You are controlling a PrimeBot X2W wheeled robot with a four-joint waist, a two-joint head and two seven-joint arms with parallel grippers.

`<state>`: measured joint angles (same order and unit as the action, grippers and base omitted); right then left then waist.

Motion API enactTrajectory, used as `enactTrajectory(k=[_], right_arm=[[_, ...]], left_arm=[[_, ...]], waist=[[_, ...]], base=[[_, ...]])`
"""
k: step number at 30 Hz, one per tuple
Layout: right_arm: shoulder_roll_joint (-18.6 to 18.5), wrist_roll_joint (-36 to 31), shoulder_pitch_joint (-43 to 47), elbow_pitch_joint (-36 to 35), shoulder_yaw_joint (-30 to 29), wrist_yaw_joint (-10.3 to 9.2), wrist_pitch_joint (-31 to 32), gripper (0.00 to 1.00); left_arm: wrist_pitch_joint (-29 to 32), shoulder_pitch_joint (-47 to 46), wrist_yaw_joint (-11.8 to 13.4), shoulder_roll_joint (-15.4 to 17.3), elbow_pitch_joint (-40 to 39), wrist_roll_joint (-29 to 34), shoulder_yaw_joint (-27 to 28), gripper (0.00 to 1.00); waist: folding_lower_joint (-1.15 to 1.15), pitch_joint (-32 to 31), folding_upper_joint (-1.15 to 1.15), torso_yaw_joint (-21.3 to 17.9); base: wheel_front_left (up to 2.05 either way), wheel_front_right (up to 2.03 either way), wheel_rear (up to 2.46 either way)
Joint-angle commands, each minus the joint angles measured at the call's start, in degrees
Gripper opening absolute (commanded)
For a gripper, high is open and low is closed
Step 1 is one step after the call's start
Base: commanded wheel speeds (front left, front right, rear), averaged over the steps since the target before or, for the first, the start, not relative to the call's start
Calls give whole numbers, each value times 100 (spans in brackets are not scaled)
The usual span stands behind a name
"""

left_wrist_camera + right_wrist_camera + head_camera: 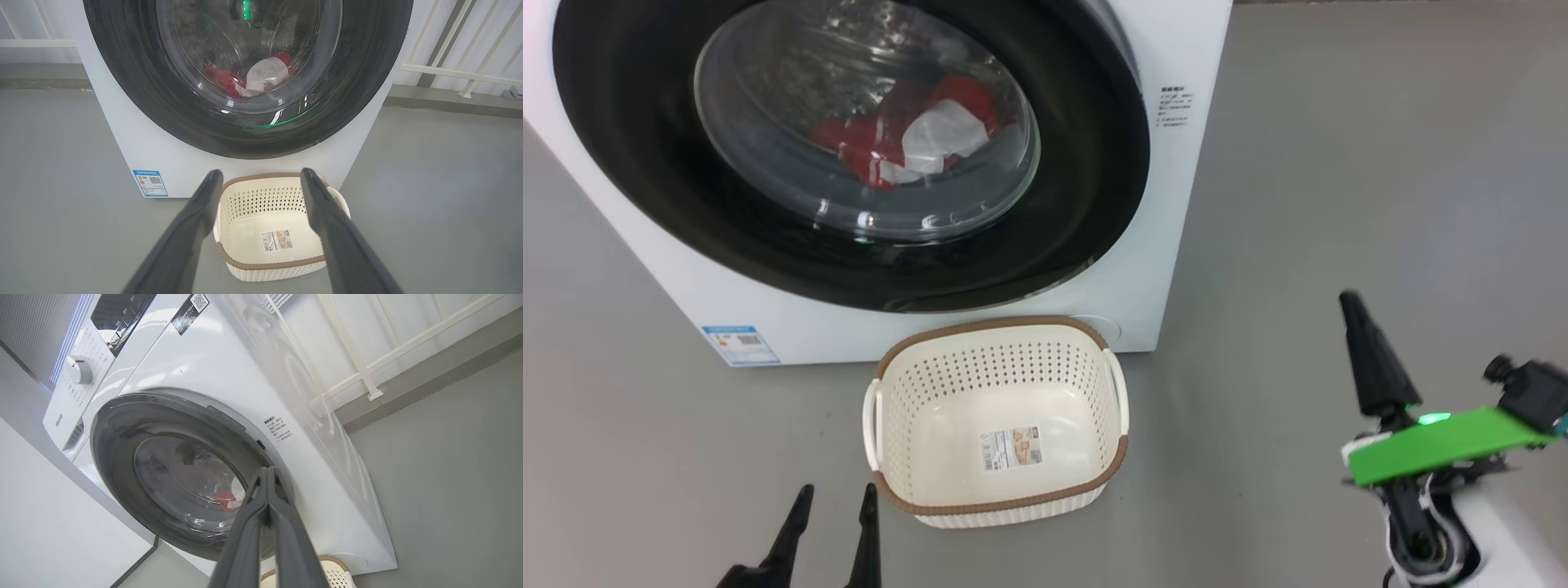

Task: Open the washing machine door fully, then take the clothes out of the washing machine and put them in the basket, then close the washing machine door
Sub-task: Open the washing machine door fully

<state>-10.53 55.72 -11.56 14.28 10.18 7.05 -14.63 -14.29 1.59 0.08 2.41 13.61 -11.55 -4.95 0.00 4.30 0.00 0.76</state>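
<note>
Pointing toward the washing machine (1176,245), the left gripper (837,494) has its two dark fingers spread well apart with nothing between them. In the left wrist view the basket (265,196) stands on the grey floor (429,183) just beyond those fingers, framed in the gap between them, with a paper label (277,240) showing on its bare bottom. It sits close in front of the machine. Farther past the left fingers and above the basket, the washing machine door (1062,220) lies flat against the white front. Behind its glass the clothes (907,135), red with white patches, lie low inside. A blue label (741,344) is on the front, beyond the left fingers and to their left. The right gripper (1349,304) hangs well apart from the basket, on the far side of it from the left fingers. Its fingers are pressed together tip to tip and hold nothing. In the right wrist view they point at the door's rim, and the head view shows them clear of the machine.
</note>
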Motion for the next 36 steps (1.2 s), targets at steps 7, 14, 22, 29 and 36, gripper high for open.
enactTrajectory(k=[7, 14, 22, 29, 36], right_arm=[[-443, 1421, -832, -384, 464, 44, -12, 0], [-844, 2646, -1535, -525, 544, 44, 264, 0], [-1064, 3678, -2213, -553, 304, 44, 998, 0], [-1091, 4225, -2722, -324, -63, 44, 1909, 0], [-1004, 4638, -3260, 202, -509, 44, 2812, 0]], left_arm=[[-71, -400, 92, 47, -229, -70, 18, 100], [-71, -668, 170, 47, -280, -139, -161, 100], [-71, -946, 266, 47, -305, -239, -391, 100], [-71, -1160, 344, 47, -336, -333, -544, 100], [-71, -1345, 405, 47, -363, -416, -716, 100]], waist=[[0, 352, 0, 301], [0, 726, 0, 495], [0, 1097, 0, 681], [0, 1406, 0, 807], [0, 1683, 0, 926]], base=[[0, 0, 0], [0, 0, 0], [0, 0, 0], [0, 0, 0], [0, 0, 0]])
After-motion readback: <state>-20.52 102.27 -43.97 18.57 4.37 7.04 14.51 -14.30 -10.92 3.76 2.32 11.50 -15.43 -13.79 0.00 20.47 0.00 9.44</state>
